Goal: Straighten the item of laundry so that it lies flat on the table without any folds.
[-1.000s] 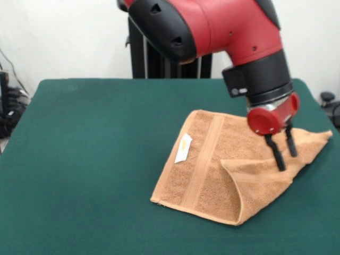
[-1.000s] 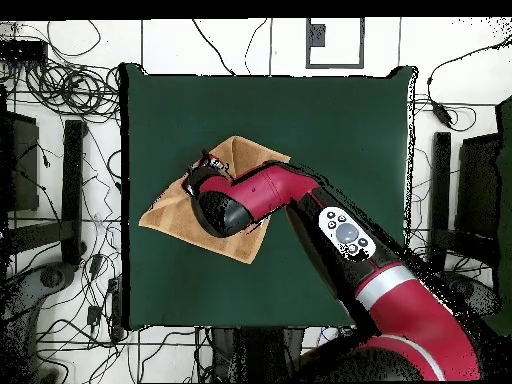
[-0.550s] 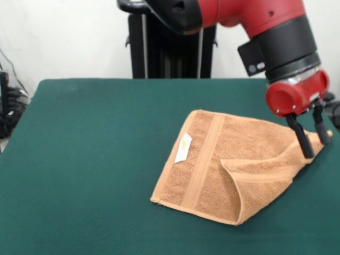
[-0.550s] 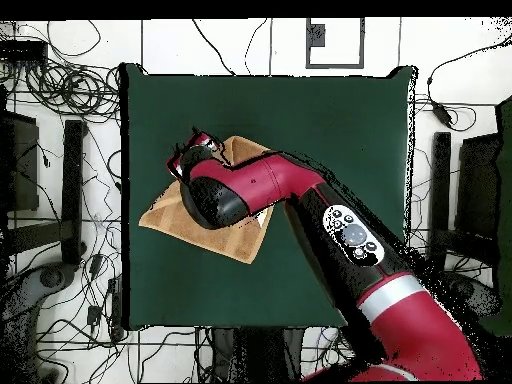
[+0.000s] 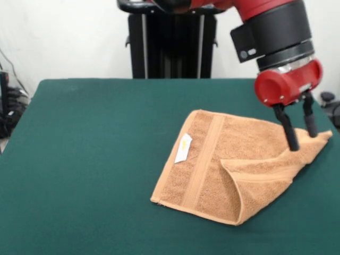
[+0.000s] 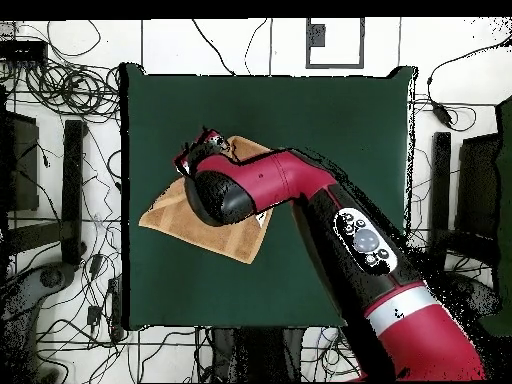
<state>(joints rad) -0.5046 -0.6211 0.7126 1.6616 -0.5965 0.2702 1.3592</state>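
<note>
Front view: low, close camera across the surface [image 5: 95, 159], facing the arm [image 5: 276, 32] and wall. Overhead view: high camera looking straight down, framing the whole surface [image 6: 330, 130] and surrounding floor. Both share surface, towel [image 5: 223, 164] and arm.

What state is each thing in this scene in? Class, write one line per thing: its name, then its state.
Towel: lying on the table, not flat; one corner folded over on top.
White tag: showing, lying on the towel's upper face.
Hand: open, empty, fingers pointing down above the table.
Table: green cloth, smooth, bearing only the towel.
</note>
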